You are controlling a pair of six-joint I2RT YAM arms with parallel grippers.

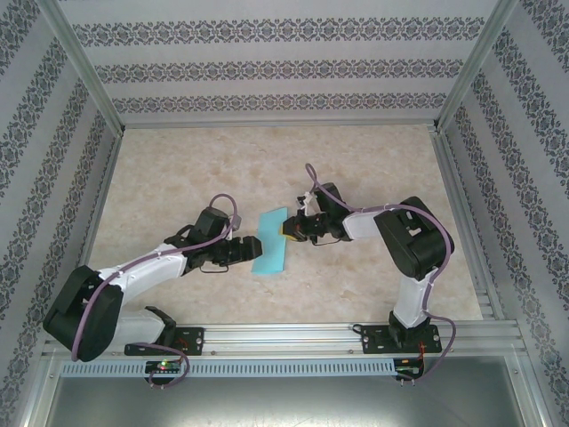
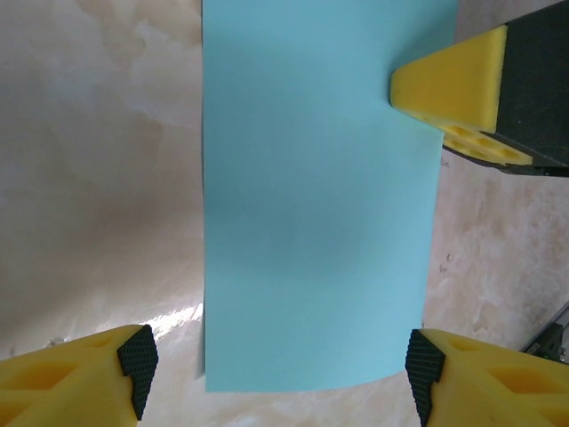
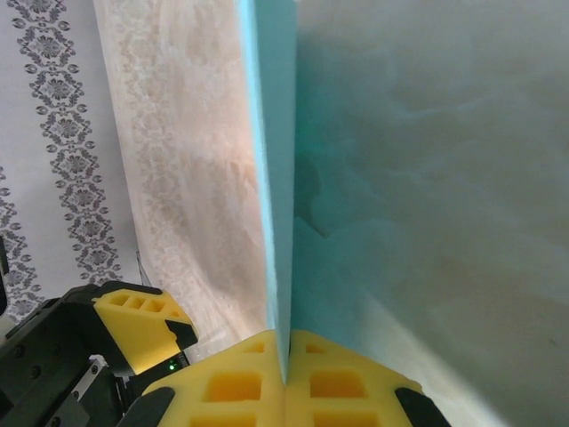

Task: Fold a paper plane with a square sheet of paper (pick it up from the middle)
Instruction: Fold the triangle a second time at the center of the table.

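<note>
Your sheet of paper sits near the middle of the bench, between the two end effectors. From above it is a light-cyan strip, longer than it is wide and slanted a little.

Your right end effector is clenched on the sheet's right-hand edge. In the right wrist view its two yellow fingers are pressed together with the paper running straight out from between them, seen edge-on. You cannot tell from these views whether the sheet's underside touches the bench.

Your left end effector is released. In the left wrist view its fingers stand wide apart, one on each side of the sheet, and neither touches it. In that same view one yellow finger of the right end effector rests on the paper's far right edge.

Your left arm stretches low from its base at the near left, forward and rightward to the sheet. Your right arm rises from its base at the near right, bends at the elbow and reaches leftward to the paper, with its wrist rolled sideways.
</note>
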